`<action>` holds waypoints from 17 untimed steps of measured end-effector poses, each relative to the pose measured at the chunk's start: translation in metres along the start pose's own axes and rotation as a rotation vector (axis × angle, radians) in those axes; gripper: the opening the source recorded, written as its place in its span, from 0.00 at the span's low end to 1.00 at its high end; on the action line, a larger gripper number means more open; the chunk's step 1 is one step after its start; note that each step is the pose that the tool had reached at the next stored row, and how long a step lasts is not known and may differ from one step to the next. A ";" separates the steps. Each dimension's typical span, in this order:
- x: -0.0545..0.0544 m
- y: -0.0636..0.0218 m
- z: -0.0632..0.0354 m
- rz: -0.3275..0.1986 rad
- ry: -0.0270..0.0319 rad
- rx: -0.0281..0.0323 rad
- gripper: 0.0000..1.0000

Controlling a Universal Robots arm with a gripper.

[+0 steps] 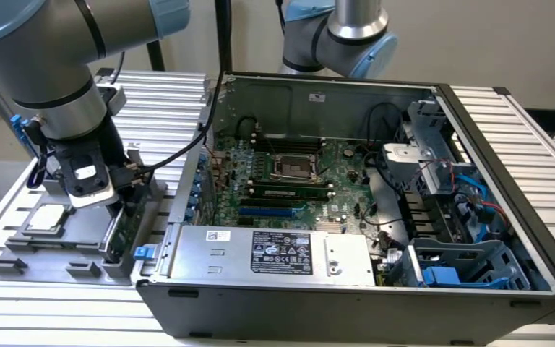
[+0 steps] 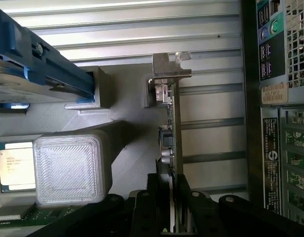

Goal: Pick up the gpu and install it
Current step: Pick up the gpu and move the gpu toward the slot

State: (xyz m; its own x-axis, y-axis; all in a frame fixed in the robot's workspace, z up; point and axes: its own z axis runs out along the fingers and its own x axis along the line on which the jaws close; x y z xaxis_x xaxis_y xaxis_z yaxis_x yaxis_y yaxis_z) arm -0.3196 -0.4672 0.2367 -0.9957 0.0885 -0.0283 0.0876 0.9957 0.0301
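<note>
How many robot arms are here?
2. One arm reaches down over the gray tray at the exterior view's left; the other arm stands behind the computer case. Others may be hidden.

Upright gpu [image 1: 113, 233] under gripper [image 1: 121, 199]

Setting: a surface [image 1: 538, 144] of ribbed, silver-grey aluminium slats laid side by side, reaching both side edges of the exterior view. A plain beige wall [image 1: 470, 36] rises behind its far edge. The light is even and diffuse, leaving a pale sheen along the slat ridges.
</note>
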 end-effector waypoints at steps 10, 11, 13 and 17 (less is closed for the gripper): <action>0.000 0.0000 0.0000 -0.014 0.0024 -0.0003 0.27; 0.000 0.0000 0.0000 -0.015 0.0025 -0.0003 0.27; 0.000 0.0000 0.0000 -0.015 0.0026 -0.0003 0.27; 0.000 0.0000 -0.0004 -0.018 0.0041 -0.0003 0.27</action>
State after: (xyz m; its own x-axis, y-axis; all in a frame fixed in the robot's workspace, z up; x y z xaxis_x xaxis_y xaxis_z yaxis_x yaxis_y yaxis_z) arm -0.3195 -0.4672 0.2371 -0.9972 0.0709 -0.0248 0.0701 0.9971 0.0299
